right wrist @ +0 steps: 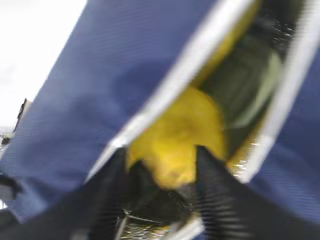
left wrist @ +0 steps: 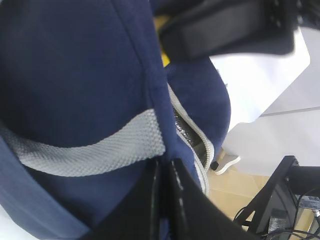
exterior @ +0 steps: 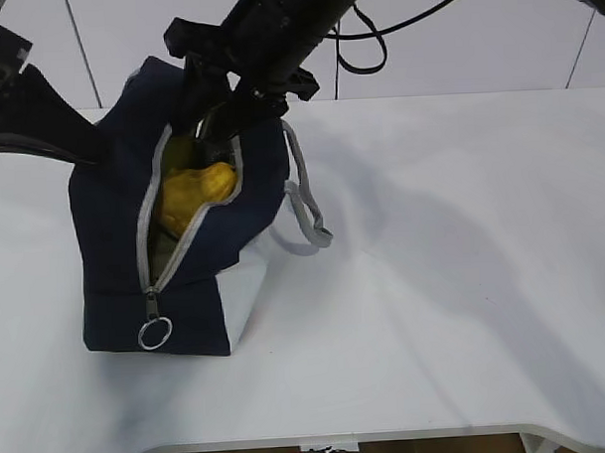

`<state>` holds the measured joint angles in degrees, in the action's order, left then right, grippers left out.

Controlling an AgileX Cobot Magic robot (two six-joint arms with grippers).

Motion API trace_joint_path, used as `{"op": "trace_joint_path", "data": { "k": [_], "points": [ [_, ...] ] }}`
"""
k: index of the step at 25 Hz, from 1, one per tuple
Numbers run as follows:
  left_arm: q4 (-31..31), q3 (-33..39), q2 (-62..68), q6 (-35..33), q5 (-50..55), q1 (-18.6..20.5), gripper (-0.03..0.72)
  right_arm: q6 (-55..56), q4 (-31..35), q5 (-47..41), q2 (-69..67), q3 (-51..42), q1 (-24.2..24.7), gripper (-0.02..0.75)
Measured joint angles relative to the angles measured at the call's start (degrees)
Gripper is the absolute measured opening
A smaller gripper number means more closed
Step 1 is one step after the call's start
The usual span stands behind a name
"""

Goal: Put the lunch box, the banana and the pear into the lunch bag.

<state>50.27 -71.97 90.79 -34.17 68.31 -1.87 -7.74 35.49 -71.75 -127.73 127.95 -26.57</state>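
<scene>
The navy lunch bag point(exterior: 114, 223) stands at the table's left with its zipper open. My left gripper point(exterior: 86, 150) is shut on the bag's fabric at its far left side; the left wrist view shows the jaws point(left wrist: 162, 162) pinched on blue cloth below a grey handle point(left wrist: 90, 150). My right gripper point(exterior: 220, 140) reaches across into the opening. Its fingers sit above the yellow pear point(right wrist: 175, 135), which also shows in the exterior view point(exterior: 216, 180). The banana point(exterior: 178, 213) lies inside beside it. A pale green surface point(right wrist: 250, 85), seemingly the lunch box, lies deeper in the bag.
The zipper's metal ring pull point(exterior: 154, 333) hangs at the bag's near end. A grey handle loop point(exterior: 307, 211) droops onto the white table point(exterior: 434, 282) to the bag's right. A cable point(exterior: 361, 46) hangs from the right arm.
</scene>
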Motion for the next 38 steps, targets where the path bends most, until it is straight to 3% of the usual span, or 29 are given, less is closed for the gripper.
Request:
{"op": "trace_joint_path", "data": {
  "k": [3, 6, 15, 28, 34, 36, 38],
  "points": [
    [0.15, 0.0, 0.0, 0.0, 0.0, 0.0, -0.006, 0.0, -0.73, 0.0, 0.0, 0.0, 0.0, 0.52],
    [0.15, 0.0, 0.0, 0.0, 0.0, 0.0, -0.006, 0.0, -3.27, 0.0, 0.81, 0.0, 0.0, 0.549],
    [0.15, 0.0, 0.0, 0.0, -0.1, 0.0, -0.006, 4.08, -18.27, 0.0, 4.33, 0.0, 0.1, 0.557],
    [0.05, 0.0, 0.0, 0.0, -0.19, 0.0, -0.006, 4.7, -18.82, 0.0, 4.33, -7.5, 0.1, 0.557],
    [-0.03, 0.0, 0.0, 0.0, -0.32, 0.0, -0.006, 4.82, -17.03, 0.13, 2.5, -7.5, 0.1, 0.51],
    [-0.07, 0.0, 0.0, 0.0, -0.21, 0.0, -0.006, 4.82, -15.63, 0.13, 1.62, -7.62, 0.1, 0.465],
    [-0.67, 0.0, 0.0, 0.0, -0.21, 0.0, -0.006, 4.82, -14.68, 0.16, 1.48, -7.73, 0.1, 0.367]
  ]
}}
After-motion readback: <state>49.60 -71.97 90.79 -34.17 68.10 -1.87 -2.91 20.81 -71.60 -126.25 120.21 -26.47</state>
